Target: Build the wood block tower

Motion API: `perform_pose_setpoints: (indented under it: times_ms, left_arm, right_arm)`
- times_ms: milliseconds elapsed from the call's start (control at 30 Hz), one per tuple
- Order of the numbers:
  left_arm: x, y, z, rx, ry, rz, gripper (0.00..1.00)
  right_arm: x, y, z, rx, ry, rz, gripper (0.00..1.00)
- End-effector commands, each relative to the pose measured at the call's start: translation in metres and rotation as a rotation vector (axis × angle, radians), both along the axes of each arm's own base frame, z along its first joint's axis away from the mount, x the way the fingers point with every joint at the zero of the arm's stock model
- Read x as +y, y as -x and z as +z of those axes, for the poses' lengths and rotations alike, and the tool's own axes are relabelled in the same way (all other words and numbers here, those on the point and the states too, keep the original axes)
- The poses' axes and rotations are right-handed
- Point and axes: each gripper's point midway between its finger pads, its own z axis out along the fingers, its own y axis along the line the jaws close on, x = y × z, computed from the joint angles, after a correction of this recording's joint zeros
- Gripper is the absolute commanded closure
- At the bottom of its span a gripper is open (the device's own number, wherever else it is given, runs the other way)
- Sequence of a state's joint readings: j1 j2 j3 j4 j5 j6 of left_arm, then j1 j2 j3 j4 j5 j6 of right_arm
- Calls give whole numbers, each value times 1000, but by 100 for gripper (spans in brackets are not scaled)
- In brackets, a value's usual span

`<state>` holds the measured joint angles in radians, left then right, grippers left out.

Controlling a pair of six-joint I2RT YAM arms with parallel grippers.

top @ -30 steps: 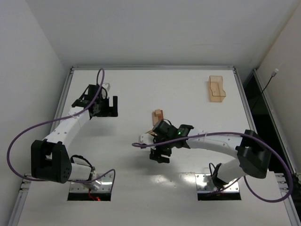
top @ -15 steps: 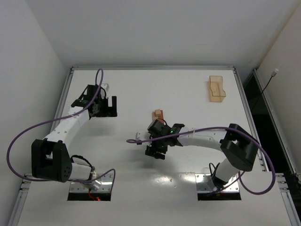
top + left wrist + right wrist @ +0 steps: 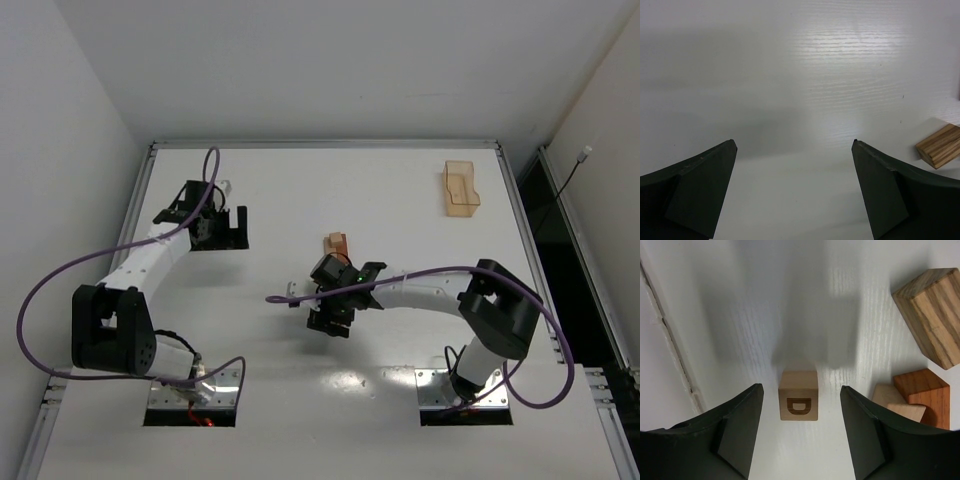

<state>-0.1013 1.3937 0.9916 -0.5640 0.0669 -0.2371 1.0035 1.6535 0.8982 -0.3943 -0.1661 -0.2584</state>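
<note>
A lettered cube (image 3: 798, 402) is being straddled, untouched, by the spread right gripper (image 3: 800, 387), while the left gripper (image 3: 794, 143) is being held wide open.

Bare bench (image 3: 790, 300) lies beyond the D cube (image 3: 798, 402), gaps either side; 3 blocks (image 3: 921, 389) crowd the right side of the right hand (image 3: 800, 388).

Two grippers are showing: one left gripper (image 3: 794, 150) and one right gripper (image 3: 801, 390). The right wrist view is showing four wood blocks: one lettered cube (image 3: 798, 402), one striped block (image 3: 932, 315), one reddish-brown block (image 3: 922, 390) and one pale block (image 3: 895, 405). The left wrist view is showing one layered block (image 3: 940, 146). The top view is showing one translucent tray (image 3: 461, 188).
</note>
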Motion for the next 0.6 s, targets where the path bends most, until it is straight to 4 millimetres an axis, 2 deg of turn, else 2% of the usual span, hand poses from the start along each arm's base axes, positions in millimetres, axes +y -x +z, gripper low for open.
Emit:
perform_pose_setpoints:
  times_ms: [0,500,567]
  left_arm:
    - [0,-13,13,-51,22,4,1]
    - [-2,-13,13,-51,29,-1,1]
    - [-2,-11,10,-40,33,6,1]
  right_arm:
    - [15,-14,14,-43,-45,-13,41]
    - [5,-15,15,-40,-11,-10,44]
    - [3,-13,13,-35,-3,-9,48]
